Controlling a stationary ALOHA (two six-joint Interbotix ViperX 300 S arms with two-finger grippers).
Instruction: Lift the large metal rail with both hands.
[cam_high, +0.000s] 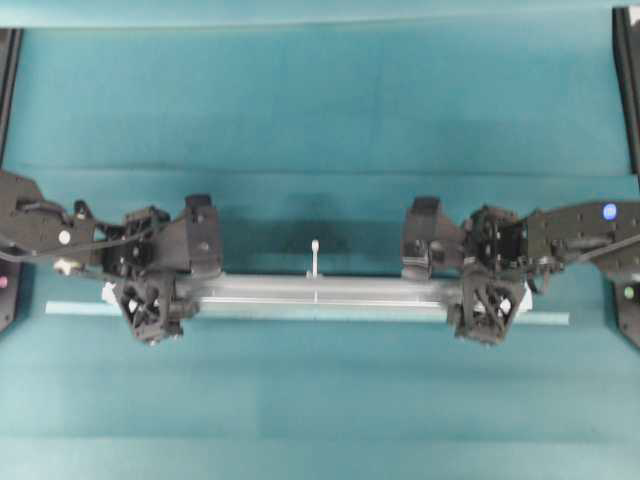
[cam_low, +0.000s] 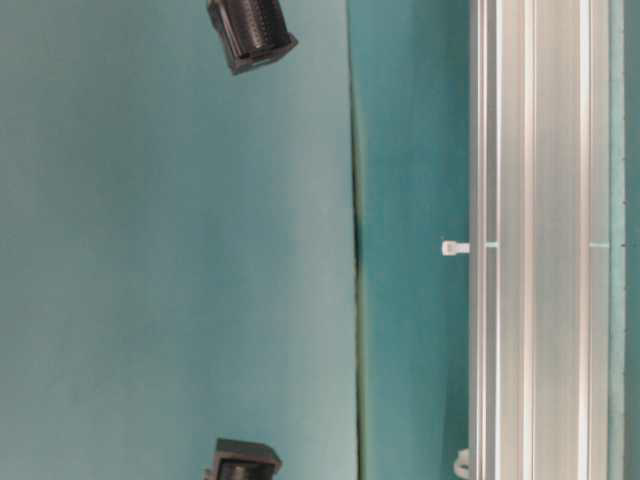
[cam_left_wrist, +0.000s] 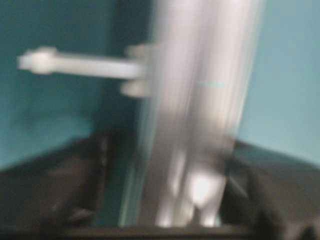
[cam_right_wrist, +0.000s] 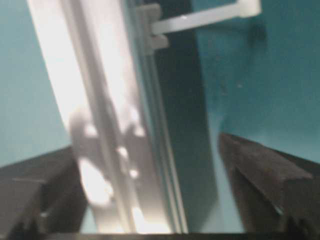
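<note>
A: Looking at overhead first: large metal rail (cam_high: 320, 291) lies lengthwise across the teal bench (cam_high: 320, 100), thin pale teal strip (cam_high: 300, 315) just beside its near edge and running out past both ends. One pale pin (cam_high: 315, 256) sticks out from the rail's mid far edge.

B: End effectors?

A: Left end effector (cam_high: 160, 290) straddles the rail near its left end, right end effector (cam_high: 487, 295) near its right end. From above I can't judge the gaps.

B: Table-level?

A: View is rotated. Rail (cam_low: 540, 240) runs top to bottom on the right side, grooves clear, pin (cam_low: 455, 247) pointing off its edge. Two black blocks of the arms at top and bottom, apart from the rail.

B: Left wrist?

A: Blurred. Rail (cam_left_wrist: 200, 115) passes between the two dark fingers (cam_left_wrist: 55, 185), teal showing on both sides, so spread wide, gripping nothing. Pin (cam_left_wrist: 80, 65) visible.

B: Right wrist?

A: Same. Rail (cam_right_wrist: 105, 125) sits between the fingers (cam_right_wrist: 265, 175), clear gap on the right side, jaws wide, nothing clamped. Pin (cam_right_wrist: 205, 17) at top.
</note>
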